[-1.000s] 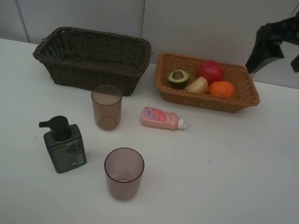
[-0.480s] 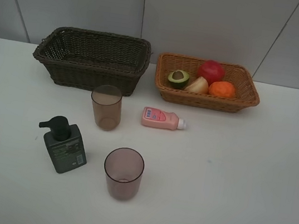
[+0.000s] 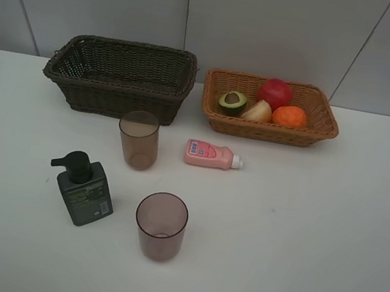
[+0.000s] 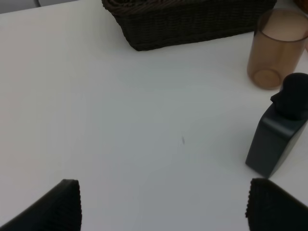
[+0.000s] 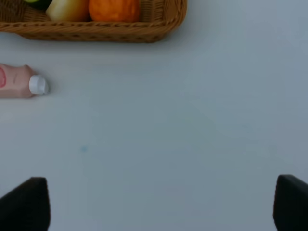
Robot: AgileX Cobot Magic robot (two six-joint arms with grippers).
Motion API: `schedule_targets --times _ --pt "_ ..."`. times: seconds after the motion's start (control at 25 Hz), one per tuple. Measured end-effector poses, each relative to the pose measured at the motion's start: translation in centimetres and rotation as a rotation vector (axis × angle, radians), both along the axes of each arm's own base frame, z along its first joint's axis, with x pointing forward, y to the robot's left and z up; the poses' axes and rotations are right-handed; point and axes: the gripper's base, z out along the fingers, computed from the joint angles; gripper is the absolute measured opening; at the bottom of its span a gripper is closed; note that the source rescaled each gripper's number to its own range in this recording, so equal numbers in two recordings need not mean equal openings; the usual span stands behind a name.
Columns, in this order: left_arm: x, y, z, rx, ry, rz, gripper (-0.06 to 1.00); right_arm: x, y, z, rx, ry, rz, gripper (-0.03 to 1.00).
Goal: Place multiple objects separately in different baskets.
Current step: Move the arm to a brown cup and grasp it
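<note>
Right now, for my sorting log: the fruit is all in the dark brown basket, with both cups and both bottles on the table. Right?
Not quite. The exterior high view shows the fruit in the light orange-tan basket, not the dark brown basket. The rest stands.

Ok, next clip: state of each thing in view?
dark basket, nothing visible inside
tan basket, holding the four fruits
apple, in tan basket
tangerine, in tan basket
peach-coloured fruit, in tan basket
avocado half, in tan basket, cut side up
pink bottle, lying on table, capped
pump bottle, upright on table
far cup, upright, empty
near cup, upright, empty
left hand, open, empty
right hand, open, empty
</note>
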Motion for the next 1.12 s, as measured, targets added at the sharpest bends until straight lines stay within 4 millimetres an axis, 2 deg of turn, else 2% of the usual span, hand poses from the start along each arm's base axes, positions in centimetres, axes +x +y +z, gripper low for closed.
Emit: schedule_targets --times 0.04,0.24,0.48,0.6,0.8,1.12 --pt "0.0 0.0 0.0 0.000 0.000 0.000 0.93 -1.4 0.1 -0.6 0.007 -0.035 0.002 0.93" --pt "0.0 0.0 0.0 0.000 0.000 0.000 0.93 -4.2 0.3 -2.0 0.012 -0.124 0.005 0.93" --pt "0.0 0.0 0.0 0.000 0.000 0.000 0.93 -7.1 0.4 -1.8 0.007 -0.288 0.007 0.93" --pt "0.0 0.0 0.0 0.000 0.000 0.000 0.93 -8.3 0.5 -2.2 0.004 -0.317 0.011 0.93" --pt "0.0 0.0 0.0 0.000 0.000 0.000 0.93 -9.4 0.5 -3.0 0.002 -0.330 0.014 0.93" --pt "0.0 0.0 0.0 0.000 0.000 0.000 0.93 -9.4 0.4 -3.1 0.009 -0.329 -0.004 0.93"
